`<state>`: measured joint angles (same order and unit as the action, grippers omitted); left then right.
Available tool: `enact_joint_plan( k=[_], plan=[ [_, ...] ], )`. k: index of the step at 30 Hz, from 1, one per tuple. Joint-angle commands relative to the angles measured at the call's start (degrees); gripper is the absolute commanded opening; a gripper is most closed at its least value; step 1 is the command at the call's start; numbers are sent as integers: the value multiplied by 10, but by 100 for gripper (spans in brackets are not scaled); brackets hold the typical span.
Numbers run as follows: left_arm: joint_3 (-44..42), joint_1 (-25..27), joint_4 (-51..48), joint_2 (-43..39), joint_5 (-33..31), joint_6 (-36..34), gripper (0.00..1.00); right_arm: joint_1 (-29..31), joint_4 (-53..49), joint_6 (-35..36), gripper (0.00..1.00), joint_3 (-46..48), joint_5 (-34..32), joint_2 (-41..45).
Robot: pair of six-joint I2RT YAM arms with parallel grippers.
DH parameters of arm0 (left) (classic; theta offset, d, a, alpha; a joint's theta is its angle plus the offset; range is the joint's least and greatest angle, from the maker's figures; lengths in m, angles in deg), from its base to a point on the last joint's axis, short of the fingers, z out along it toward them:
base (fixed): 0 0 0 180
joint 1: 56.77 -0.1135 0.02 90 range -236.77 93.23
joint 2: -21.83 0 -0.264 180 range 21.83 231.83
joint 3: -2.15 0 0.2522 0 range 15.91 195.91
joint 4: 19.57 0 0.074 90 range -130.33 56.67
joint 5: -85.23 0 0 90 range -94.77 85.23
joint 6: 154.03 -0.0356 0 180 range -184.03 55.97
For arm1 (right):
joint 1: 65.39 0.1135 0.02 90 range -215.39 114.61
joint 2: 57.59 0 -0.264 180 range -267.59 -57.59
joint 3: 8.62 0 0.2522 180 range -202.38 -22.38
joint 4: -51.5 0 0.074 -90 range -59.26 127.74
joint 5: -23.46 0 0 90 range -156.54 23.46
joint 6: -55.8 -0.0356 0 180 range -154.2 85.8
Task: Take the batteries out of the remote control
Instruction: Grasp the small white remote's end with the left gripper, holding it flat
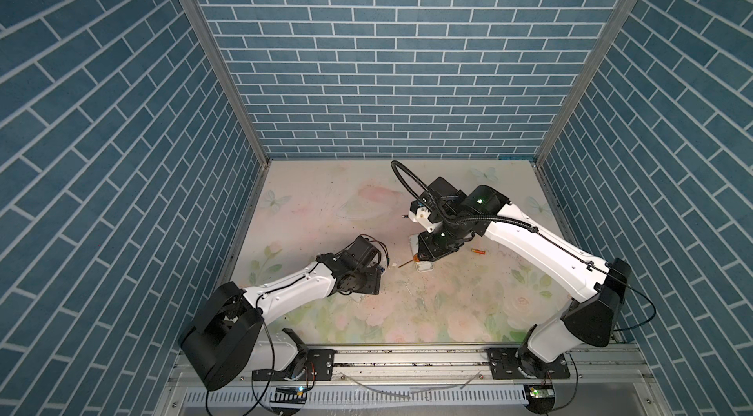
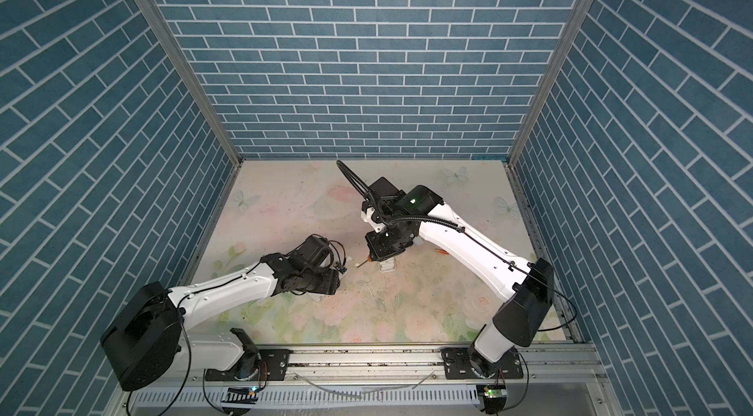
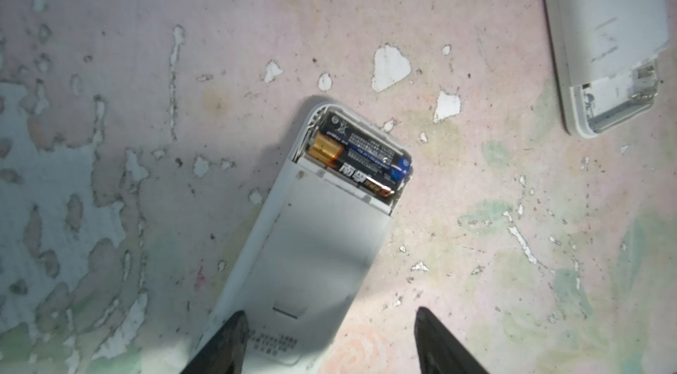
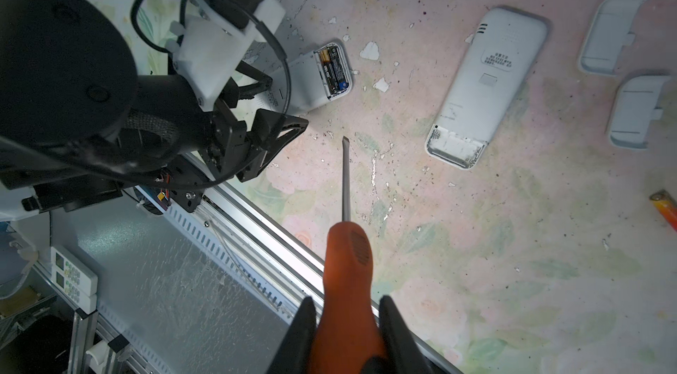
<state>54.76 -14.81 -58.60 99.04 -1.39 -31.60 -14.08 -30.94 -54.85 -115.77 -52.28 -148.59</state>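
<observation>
A white remote control [image 3: 315,244] lies back-up on the table with its end compartment uncovered. Two black batteries [image 3: 359,156] with gold ends lie side by side in it, also seen in the right wrist view as batteries [image 4: 333,70]. My left gripper [image 3: 329,313] is open astride the remote's other end, one finger at its edge and the other apart. My right gripper [image 4: 347,299] is shut on an orange-handled screwdriver [image 4: 348,255] whose tip points toward that remote. An orange-gold battery [image 1: 477,250] lies loose on the table beside the right arm.
A second white remote [image 4: 487,90] lies back-up with its compartment empty. Two small white covers [image 4: 608,35] [image 4: 637,112] lie beyond it. The table's front rail [image 4: 256,207] runs well clear of the screwdriver handle. Blue brick-patterned walls [image 1: 387,67] close in three sides.
</observation>
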Motion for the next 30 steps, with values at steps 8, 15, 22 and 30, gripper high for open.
enact_joint_plan(
  k=[8, 15, 22, 30],
  plan=[
    [44, 15, -106, 50, -108, -36, 75, -2, -11, 16, 0, -13, 10, -3],
    [49, 19, -141, -1, -126, -46, 78, -2, -2, 14, 0, -6, 16, -5],
    [26, 19, -100, 41, -74, -62, 78, -2, 4, 9, 0, -4, 16, -3],
    [13, 11, -62, 74, -72, -81, 78, -2, 11, -3, 0, -3, 18, -5]
  ],
)
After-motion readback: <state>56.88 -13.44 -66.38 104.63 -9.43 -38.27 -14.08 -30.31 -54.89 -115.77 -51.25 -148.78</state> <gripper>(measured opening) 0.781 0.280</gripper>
